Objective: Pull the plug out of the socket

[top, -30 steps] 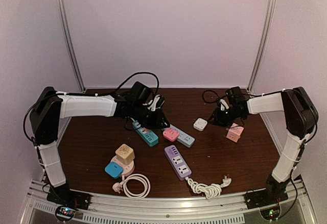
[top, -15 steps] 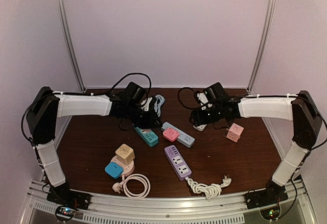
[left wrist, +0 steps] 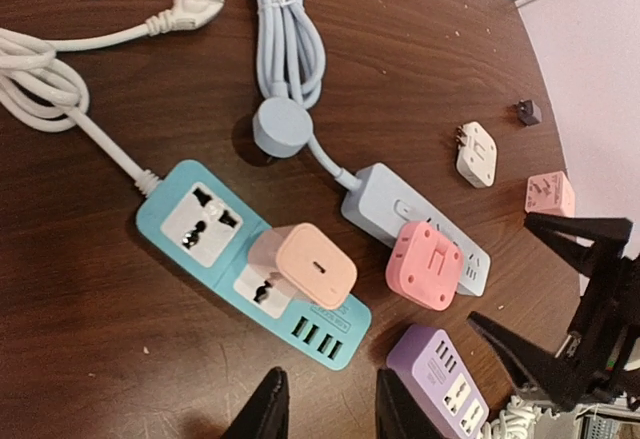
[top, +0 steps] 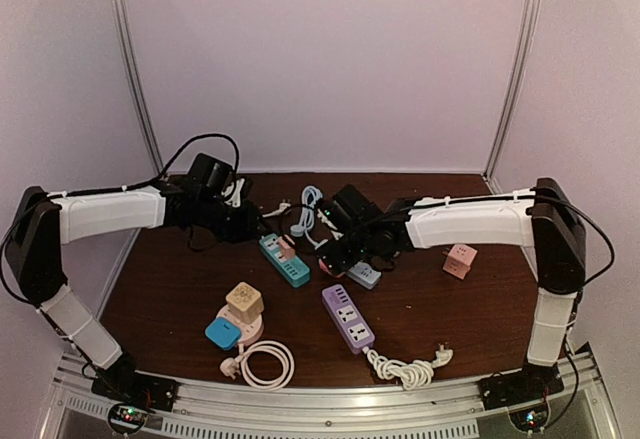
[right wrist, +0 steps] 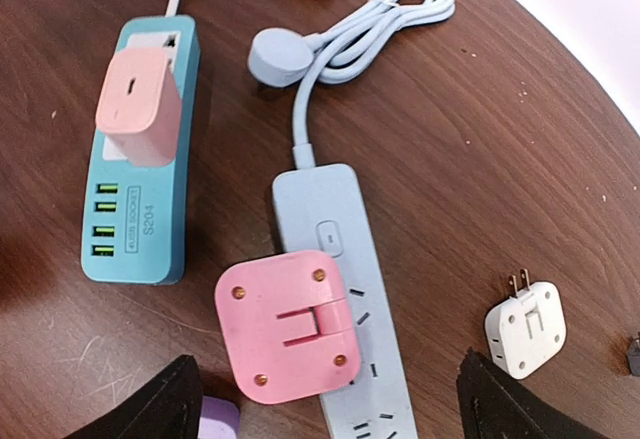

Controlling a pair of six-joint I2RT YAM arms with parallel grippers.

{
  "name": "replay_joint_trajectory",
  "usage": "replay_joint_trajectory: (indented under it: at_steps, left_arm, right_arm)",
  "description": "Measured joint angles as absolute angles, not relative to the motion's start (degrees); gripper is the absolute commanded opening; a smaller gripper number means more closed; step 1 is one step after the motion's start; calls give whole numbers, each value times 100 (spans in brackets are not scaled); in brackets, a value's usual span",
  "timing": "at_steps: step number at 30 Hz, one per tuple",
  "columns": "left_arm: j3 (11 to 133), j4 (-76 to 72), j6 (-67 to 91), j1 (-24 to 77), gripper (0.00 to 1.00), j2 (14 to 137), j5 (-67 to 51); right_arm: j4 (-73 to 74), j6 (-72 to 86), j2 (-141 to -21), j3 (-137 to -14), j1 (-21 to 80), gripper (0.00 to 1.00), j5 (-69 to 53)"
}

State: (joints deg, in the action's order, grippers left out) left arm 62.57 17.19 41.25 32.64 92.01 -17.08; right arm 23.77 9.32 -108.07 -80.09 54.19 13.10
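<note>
A pink square plug (right wrist: 287,326) sits plugged into a pale blue power strip (right wrist: 325,209). My right gripper (right wrist: 325,414) hovers just above it, wide open, its fingers on either side of the plug and not touching it. In the top view the right gripper (top: 335,257) covers most of that plug. A peach charger (left wrist: 305,267) stands plugged into a teal power strip (left wrist: 200,221). My left gripper (left wrist: 330,414) is open with nothing between its fingers, a little short of the teal strip's USB end. From above, the left gripper (top: 257,221) is left of the teal strip (top: 292,267).
A purple power strip (top: 348,317) lies in front of the right gripper. A white adapter (right wrist: 525,327) and a pink cube (top: 459,260) lie to the right. A beige cube (top: 244,301), a blue plug (top: 222,333) and coiled white cords (top: 265,362) sit near the front.
The right arm swept left from the pink cube to above the pink plug, and its jaws opened wide. The left arm drew back left off the teal strip, its jaws opening slightly.
</note>
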Motion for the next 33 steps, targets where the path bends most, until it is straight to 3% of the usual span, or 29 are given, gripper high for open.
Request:
replay_joint_trajectory:
  at_steps: [15, 19, 23, 33]
  left_arm:
    - [5881, 1717, 4117, 2694, 34, 8641, -1754]
    - [5848, 1712, 4117, 2694, 34, 8641, -1824]
    - [5848, 1678, 4119, 2694, 34, 8641, -1848]
    - [5846, 1656, 4119, 2694, 34, 8641, -1946]
  right_arm:
    - [3669, 888, -12639, -9531, 6154, 91, 3376]
    - [3887, 919, -12910, -9832, 6165, 81, 3848]
    - [3942, 847, -12993, -9880, 6165, 63, 4056]
    - [3835, 473, -12954, -9867, 6176, 34, 3754]
